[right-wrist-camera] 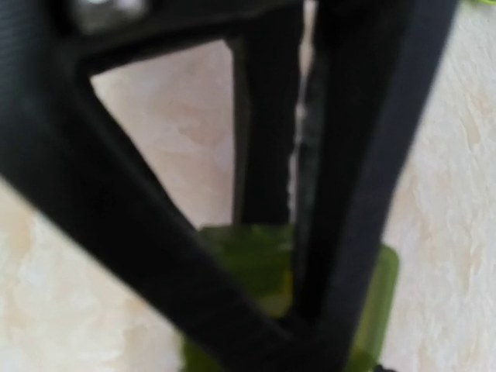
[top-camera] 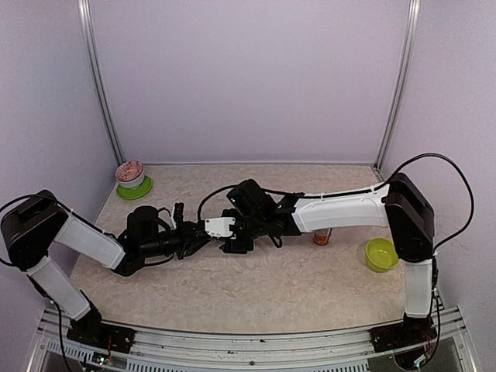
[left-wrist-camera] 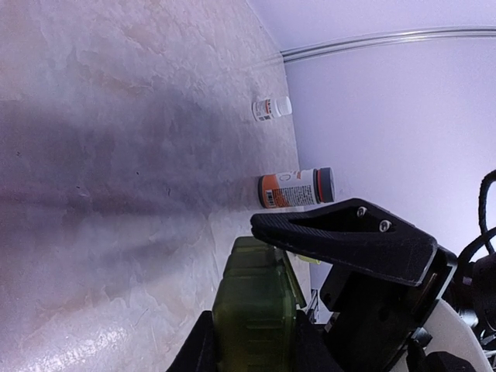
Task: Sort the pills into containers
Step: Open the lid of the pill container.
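Note:
The containers, a dark green strip of joined lidded compartments, sit clamped between the two fingers of my left gripper, which is shut on them. In the top view the left gripper meets my right gripper at the table's middle, and the strip is hidden between them. One black finger of the right gripper lies across the top of the strip. The right wrist view is blurred: black fingers stand right over the green containers, and their gap is unreadable. Small reddish pieces, seemingly the pills, fill a white bowl at the back left.
An orange pill bottle stands upright near the wall, with a white bottle farther off. A lime-green bowl stands at the right, beside the right arm, and the orange bottle is next to it.

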Tool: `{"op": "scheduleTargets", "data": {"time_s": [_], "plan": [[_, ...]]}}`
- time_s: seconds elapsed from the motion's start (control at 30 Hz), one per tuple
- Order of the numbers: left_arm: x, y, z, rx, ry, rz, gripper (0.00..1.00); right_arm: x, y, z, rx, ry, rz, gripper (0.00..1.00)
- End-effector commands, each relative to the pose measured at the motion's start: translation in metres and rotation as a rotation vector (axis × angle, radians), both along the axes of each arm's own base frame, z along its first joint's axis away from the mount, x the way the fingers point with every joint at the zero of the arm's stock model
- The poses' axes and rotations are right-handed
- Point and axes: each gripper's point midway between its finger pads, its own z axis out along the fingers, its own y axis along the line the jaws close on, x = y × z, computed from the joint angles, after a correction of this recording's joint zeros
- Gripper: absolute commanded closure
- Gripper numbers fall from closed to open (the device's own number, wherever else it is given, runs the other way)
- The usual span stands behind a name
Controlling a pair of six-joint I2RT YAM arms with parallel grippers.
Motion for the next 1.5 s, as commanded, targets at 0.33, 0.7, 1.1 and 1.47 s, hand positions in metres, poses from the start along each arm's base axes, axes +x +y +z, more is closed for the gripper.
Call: {"op": "scheduleTargets", "data": {"time_s": [0.33, 0.7, 1.1, 1.47], "plan": [[-0.007, -0.003, -0.005, 0.003, -0.011, -0.021, 0.81, 0.026, -0.015, 0.06, 0.118, -0.02, -0.102, 0.37], [-0.008, -0.003, -0.007, 0.002, -0.006, -0.02, 0.81, 0.027, -0.026, 0.068, 0.138, 0.072, -0.101, 0.33], [-0.008, -0.003, -0.008, 0.003, -0.005, -0.019, 0.81, 0.024, -0.037, 0.071, 0.142, 0.138, -0.081, 0.26], [-0.01, -0.006, -0.01, 0.007, 0.0, -0.029, 0.81, 0.046, -0.047, 0.094, 0.207, 0.052, -0.167, 0.25]]}}
